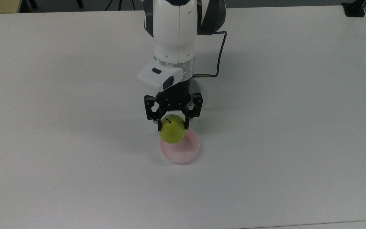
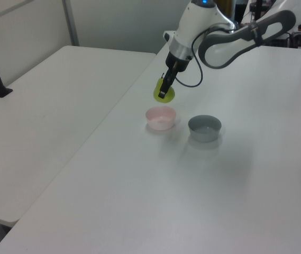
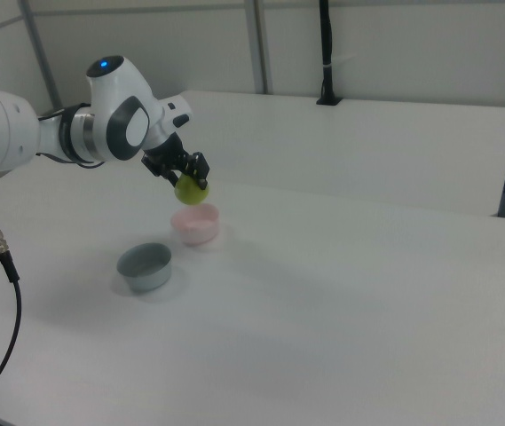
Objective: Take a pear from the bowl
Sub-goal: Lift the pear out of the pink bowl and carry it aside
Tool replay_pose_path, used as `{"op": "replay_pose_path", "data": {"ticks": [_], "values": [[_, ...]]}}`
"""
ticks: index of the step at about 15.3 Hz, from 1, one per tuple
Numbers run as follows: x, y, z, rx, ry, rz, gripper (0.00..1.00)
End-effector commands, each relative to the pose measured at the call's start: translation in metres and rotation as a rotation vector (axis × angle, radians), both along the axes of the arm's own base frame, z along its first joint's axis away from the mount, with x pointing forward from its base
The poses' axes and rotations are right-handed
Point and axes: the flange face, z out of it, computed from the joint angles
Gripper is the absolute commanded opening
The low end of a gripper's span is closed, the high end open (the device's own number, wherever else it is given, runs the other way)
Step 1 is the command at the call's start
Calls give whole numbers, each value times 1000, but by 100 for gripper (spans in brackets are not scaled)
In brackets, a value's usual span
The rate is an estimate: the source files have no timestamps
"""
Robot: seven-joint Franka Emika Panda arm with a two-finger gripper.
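**Pear is out of the bowl**

From the top view, the gripper (image 1: 172, 123) pinches the pear (image 1: 172, 133) from both sides, stem up, over the far rim of the pink bowl (image 1: 186, 151), which looks empty.

In the left view the pear (image 2: 164, 91) hangs clear above the bowl (image 2: 161, 117); a grey bowl (image 2: 204, 128) sits just beside it.

The right view shows the same gap between the fruit (image 3: 190, 190) and the bowl (image 3: 196, 225). I'd say the pick is done bar holding steady.

1 pear (image 1: 172, 133), 2 bowls: 1 pink (image 1: 183, 151), 1 grey (image 2: 204, 128).
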Motion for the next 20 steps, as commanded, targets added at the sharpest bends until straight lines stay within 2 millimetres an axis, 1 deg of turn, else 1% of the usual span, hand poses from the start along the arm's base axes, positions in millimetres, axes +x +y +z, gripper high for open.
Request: {"op": "replay_pose_path", "data": {"ticks": [1,2,7,10,13,14,15,19,20], "values": [[-8,-7,17,4,11,-27,51],[-5,-10,23,4,-3,-30,51],[3,-62,26,-5,-17,-88,51],[6,-92,16,-20,-6,-103,51],[8,-130,5,-36,8,-122,51],[10,-138,6,-40,0,-121,51],[15,-145,3,-41,-15,-124,51],[25,-155,-15,-45,-78,-125,51],[26,-156,-24,-45,-74,-125,52]]}}
